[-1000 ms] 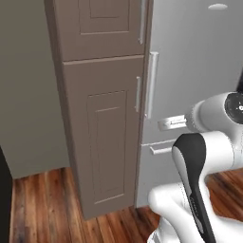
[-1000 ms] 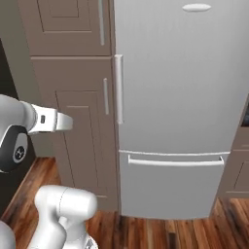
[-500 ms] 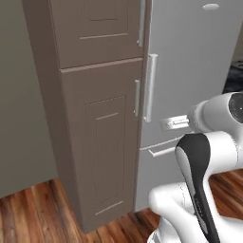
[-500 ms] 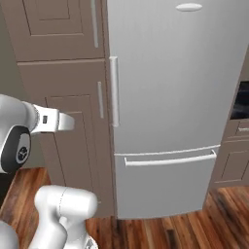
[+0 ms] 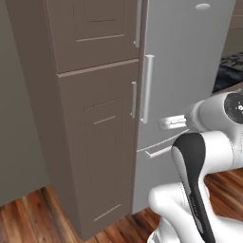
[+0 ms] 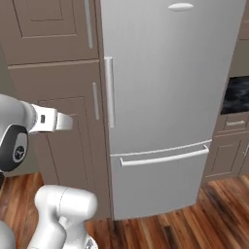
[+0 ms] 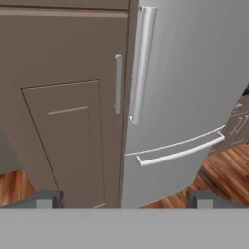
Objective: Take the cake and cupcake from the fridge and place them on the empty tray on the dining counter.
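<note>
Two dark fingertips (image 7: 44,199) sit far apart at the bottom of the hand view, so the claw (image 7: 124,200) is spread wide with nothing between its jaws. It hangs in open air in front of the fridge (image 6: 165,87), well short of touching it. In the left base view the claw (image 5: 170,123) juts forward from the white wrist, roughly level, pointing at the fridge front about at the height of the door handle's lower end; the elbow is folded low and close to the base. The relation that matters next is the door handle (image 7: 140,61): from the claw it lies ahead and a little above the midline, its long axis running vertically, on the edge of the fridge door next to the brown cabinet (image 7: 63,112). The cabinet's own thinner handle (image 7: 117,83) stands just beside it, so a reach that drifts toward the cabinet would likely catch the wrong bar. Below, the fridge's drawer handle (image 7: 180,151) runs crosswise. The fridge door is shut, so the cake and cupcake, by the task inside, are hidden. My judgement is that the job has barely begun: the door has yet to be opened.
</note>
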Controlling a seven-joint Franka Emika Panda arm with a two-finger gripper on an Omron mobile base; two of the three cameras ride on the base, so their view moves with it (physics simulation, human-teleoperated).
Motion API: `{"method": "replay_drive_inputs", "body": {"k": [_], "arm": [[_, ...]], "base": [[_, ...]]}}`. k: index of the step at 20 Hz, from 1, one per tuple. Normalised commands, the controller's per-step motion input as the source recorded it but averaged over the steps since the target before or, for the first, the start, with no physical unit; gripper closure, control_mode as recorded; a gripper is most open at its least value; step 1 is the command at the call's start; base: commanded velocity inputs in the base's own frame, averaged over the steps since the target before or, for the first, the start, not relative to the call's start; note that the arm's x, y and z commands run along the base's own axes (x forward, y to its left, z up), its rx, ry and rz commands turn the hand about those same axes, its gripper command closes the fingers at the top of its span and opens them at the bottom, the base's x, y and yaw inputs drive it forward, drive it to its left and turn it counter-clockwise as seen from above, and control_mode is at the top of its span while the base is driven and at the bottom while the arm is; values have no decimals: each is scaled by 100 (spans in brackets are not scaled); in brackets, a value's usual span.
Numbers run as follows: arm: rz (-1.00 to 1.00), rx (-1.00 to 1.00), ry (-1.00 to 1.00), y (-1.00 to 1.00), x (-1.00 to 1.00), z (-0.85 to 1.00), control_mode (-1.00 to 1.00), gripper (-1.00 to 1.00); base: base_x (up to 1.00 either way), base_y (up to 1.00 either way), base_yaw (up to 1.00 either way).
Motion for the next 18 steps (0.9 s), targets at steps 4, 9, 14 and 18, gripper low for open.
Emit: {"method": "replay_drive_inputs", "body": {"k": [4, 9, 14, 18], "arm": [[0, 0, 0, 0, 0, 0, 100, -100], [0, 0, 0, 0, 0, 0, 100, -100], [0, 0, 0, 0, 0, 0, 100, -100], [0, 0, 0, 0, 0, 0, 100, -100]], "base": [[0, -9, -15], [24, 7, -4], [45, -10, 0], [41, -3, -5]]}}
